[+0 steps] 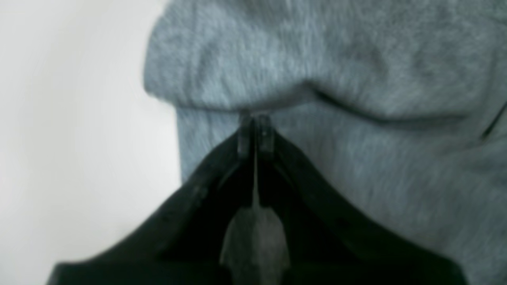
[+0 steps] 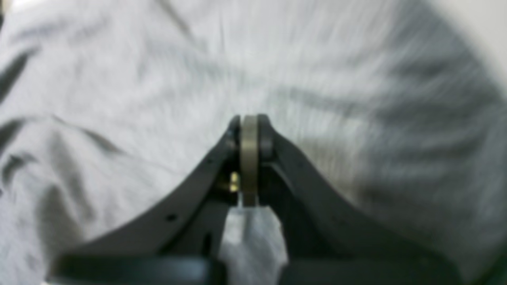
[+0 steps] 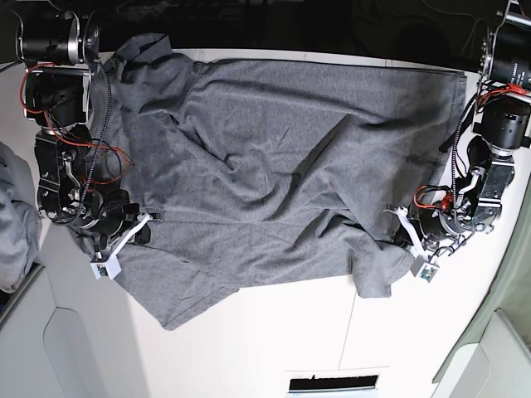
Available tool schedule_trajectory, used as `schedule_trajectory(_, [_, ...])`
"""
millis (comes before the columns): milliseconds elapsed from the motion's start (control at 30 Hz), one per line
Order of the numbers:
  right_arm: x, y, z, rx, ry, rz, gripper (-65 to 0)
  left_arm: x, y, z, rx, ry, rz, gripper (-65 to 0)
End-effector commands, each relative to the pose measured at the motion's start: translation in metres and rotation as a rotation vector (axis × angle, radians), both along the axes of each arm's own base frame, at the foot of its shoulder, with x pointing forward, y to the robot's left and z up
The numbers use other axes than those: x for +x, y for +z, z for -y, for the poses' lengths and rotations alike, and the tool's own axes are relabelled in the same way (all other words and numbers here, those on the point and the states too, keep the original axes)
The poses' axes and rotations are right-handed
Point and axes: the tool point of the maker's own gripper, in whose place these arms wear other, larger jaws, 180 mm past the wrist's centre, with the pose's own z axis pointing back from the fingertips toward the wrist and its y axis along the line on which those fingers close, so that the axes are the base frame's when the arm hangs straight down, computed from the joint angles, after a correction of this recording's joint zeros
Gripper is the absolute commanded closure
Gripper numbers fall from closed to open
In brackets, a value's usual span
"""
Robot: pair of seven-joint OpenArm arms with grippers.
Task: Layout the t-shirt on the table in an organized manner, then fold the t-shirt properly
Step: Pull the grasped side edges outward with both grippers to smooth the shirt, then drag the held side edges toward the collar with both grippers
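While the t-shirt point(image 3: 274, 157) lies spread but rumpled across the far half of the tabletop point(image 3: 274, 340), no fold has been made, so I judge the laying-out only partly done and all the folding left. The left tool point(image 1: 255, 130) has its jaws pressed together at a rolled edge of the shirt, seemingly pinching cloth, and the right tool point(image 2: 249, 134) is likewise closed at the shirt's opposite side, though blur hides whether it holds fabric. A separate grey cloth heap point(image 3: 15, 224) sits beyond the shirt's right-arm side, and deep creases and a folded-under corner stand in the way.
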Motion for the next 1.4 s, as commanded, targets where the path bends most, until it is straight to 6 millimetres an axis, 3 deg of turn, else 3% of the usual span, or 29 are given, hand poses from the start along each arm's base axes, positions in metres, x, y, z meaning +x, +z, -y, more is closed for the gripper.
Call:
schedule_trajectory(0, [0.01, 0.009, 0.011, -0.016, -0.007, 0.028, 0.0, 0.01, 0.012, -0.016, 0.024, 0.019, 0.031, -1.7])
schedule_trajectory(133, [-0.008, -0.011, 0.026, -0.061, -0.008, -0.034, 0.0, -0.006, -0.004, -0.047, 0.094, 0.057, -0.029, -1.7])
schedule_trajectory(300, [-0.008, -0.005, 0.056, -0.077, -0.045, -0.026, 0.0, -0.022, 0.0, -0.097, 0.187, 0.12, -0.078, -1.7])
schedule_trajectory(367, [-0.006, 0.0, 0.061, -0.046, -0.068, -0.013, 0.0, -0.031, -0.001, -0.104, 0.181, 0.112, -0.114, -1.7])
schedule_trajectory(533, [-0.004, 0.004, 0.058, 0.006, -0.087, -0.003, 0.0, -0.045, 0.001, -0.091, 0.047, 0.067, -0.168, -1.8])
schedule_trajectory(767, [0.003, 0.025, 0.037, 0.099, -0.027, 0.047, 0.0, -0.006, 0.053, -0.058, -0.036, 0.022, 0.002, -1.8])
schedule_trajectory(867, [0.002, 0.034, 0.025, 0.138, 0.0, 0.022, 0.0, 0.0, 0.062, -0.055, -0.012, 0.017, 0.032, -1.8])
schedule_trajectory(1067, [-0.006, 0.054, -0.005, 0.226, 0.077, 0.02, 0.0, -0.007, 0.052, -0.056, 0.003, 0.011, 0.018, -1.8])
schedule_trajectory(1367, [-0.069, 0.014, -0.047, 0.282, 0.136, -0.079, 0.0, -0.035, 0.025, -0.059, 0.025, -0.001, -0.083, -1.8])
